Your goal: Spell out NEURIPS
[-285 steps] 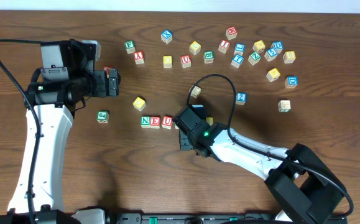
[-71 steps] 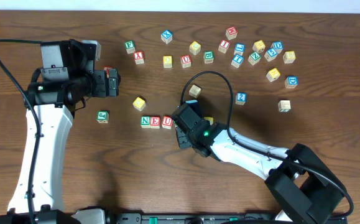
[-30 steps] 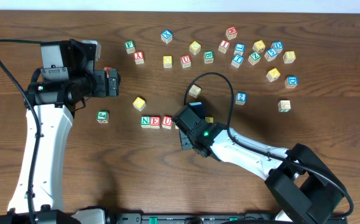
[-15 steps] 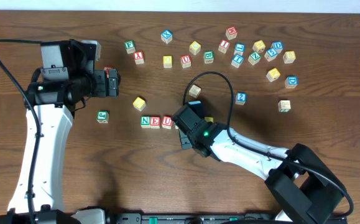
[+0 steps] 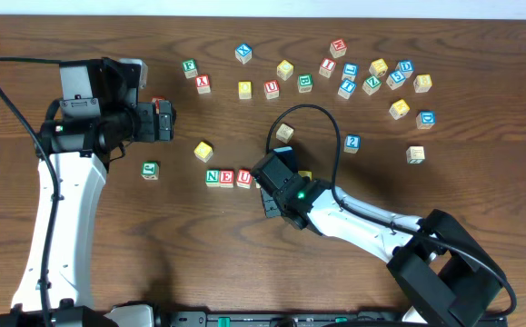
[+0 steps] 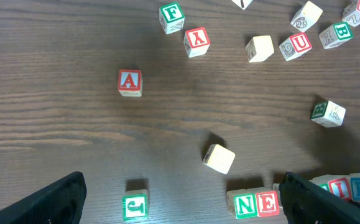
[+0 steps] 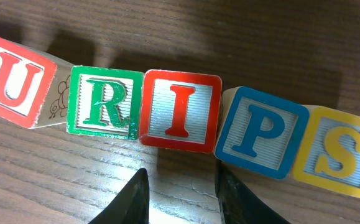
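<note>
Seven cubes form a row on the desk [image 5: 199, 254]: N [image 5: 212, 177], E [image 5: 227, 177], U [image 7: 12, 81], R [image 7: 104, 101], I [image 7: 180, 111], P [image 7: 262, 132], S [image 7: 338, 151], the last two skewed. Expect light, rigid wood; grip opposite side faces. Right jaws part-open, empty, just beside I. Left jaws wide, empty.

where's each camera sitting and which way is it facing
overhead: above the table, facing straight down; left arm and right arm show.
left wrist: on the left arm, facing down at blocks; open left gripper frames the bottom.
right wrist: on the right arm, facing down close at U R I P S; right gripper at the bottom edge.
shared: both wrist views show I and P.
</note>
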Available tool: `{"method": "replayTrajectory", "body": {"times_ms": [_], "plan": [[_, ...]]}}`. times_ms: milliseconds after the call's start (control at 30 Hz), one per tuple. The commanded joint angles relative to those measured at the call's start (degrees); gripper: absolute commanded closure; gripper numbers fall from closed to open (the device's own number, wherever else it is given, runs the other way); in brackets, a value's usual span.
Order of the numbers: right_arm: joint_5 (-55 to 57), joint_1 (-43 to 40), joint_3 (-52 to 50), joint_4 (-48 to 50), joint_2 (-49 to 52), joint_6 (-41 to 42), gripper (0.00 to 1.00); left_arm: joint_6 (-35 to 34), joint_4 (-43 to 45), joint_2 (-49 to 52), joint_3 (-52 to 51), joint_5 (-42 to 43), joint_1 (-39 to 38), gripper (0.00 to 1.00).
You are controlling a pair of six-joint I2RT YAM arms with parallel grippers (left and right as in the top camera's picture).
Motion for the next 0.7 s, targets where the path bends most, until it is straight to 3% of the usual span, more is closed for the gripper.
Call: {"method": "replayTrajectory", "body": {"times_ms": [0,667], "plan": [[1.51,0.57,1.03,0.26,0.48,-1.18,0.7,-0.37,-0.15,-0.2,0.92,0.74,0.13,0.02],[-3.3,0.61,1.03,-2.56,0.48,2.43,0.69,-0.37,-0.24,-0.2,0.92,0.74,0.13,0.03]]}}
